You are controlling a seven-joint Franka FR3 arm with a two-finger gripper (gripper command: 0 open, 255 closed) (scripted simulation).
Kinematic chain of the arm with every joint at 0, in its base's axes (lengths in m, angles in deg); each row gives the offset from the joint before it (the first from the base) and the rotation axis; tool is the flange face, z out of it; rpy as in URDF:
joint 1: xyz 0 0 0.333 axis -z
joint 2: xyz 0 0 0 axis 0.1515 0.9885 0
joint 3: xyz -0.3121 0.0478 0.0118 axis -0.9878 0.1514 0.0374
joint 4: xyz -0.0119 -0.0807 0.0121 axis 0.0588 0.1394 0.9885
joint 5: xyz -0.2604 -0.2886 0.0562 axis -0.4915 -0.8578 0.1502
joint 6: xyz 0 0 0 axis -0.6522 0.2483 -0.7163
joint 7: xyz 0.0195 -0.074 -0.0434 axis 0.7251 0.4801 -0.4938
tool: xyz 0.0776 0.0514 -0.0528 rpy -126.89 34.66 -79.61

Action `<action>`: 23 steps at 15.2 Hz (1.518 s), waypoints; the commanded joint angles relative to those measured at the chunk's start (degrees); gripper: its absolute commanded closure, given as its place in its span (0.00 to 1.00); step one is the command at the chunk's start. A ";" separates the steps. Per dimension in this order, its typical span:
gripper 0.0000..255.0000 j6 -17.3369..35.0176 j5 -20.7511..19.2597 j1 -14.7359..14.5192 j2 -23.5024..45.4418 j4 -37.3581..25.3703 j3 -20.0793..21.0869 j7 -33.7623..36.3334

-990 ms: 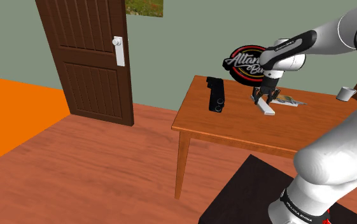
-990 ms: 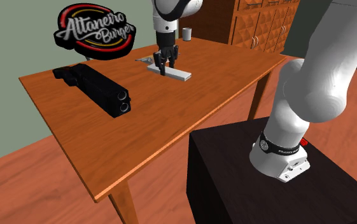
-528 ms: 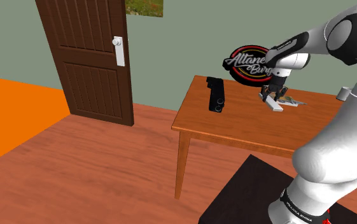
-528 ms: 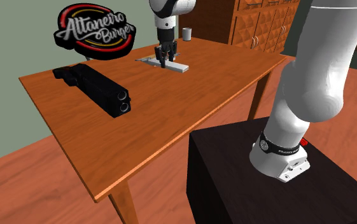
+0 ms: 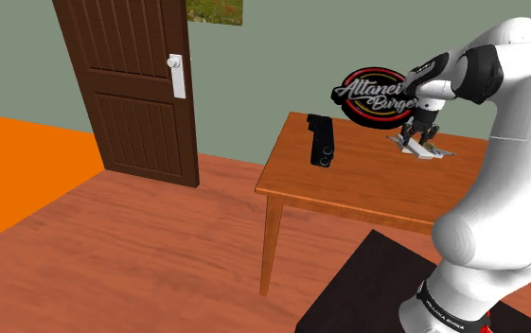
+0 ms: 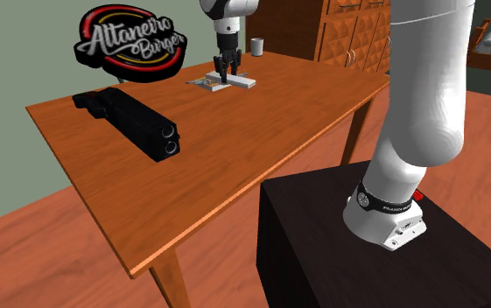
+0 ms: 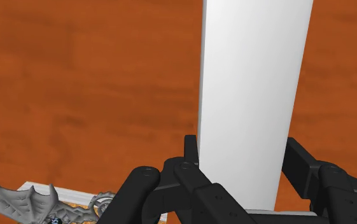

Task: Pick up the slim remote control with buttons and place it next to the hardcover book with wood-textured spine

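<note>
A: Noting the gripper (image 6: 225,77) first. We see both black fingers (image 7: 191,156) pressed against the long sides of the remote (image 7: 253,89), a plain white slab, so it is clamped, not loose.
B: Agreed. We log the remote running straight out ahead of the fingertips, along the line of the hand, over the wooden table (image 7: 75,76).
A: Touching the table or just above it? We cannot tell.
B: Same here. In the second exterior view the slab sticks out from under the gripper toward that view's right, low to the tabletop.
A: The book (image 7: 24,202) next. We place it flat on the table, just beside the gripper, off one finger's outer side. A grey winged figure shows on its cover.
B: Remote and book are close, but we cannot tell whether they touch.
A: Well apart from the gripper, a black double-barrelled gun lies on the same table, near the burger sign (image 6: 129,39).
</note>
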State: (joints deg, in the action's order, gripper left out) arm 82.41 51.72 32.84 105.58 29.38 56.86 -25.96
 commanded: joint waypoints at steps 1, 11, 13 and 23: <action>1.00 -2.02 1.78 2.27 4.11 -5.76 -0.15 -2.45; 1.00 1.01 4.32 4.88 10.21 -8.39 0.53 -4.95; 1.00 2.27 4.59 4.92 10.75 -7.62 0.68 -5.12; 1.00 5.44 5.37 5.11 12.31 -5.91 1.13 -5.57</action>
State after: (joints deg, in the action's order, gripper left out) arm 87.82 57.08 37.94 117.90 23.47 58.00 -31.53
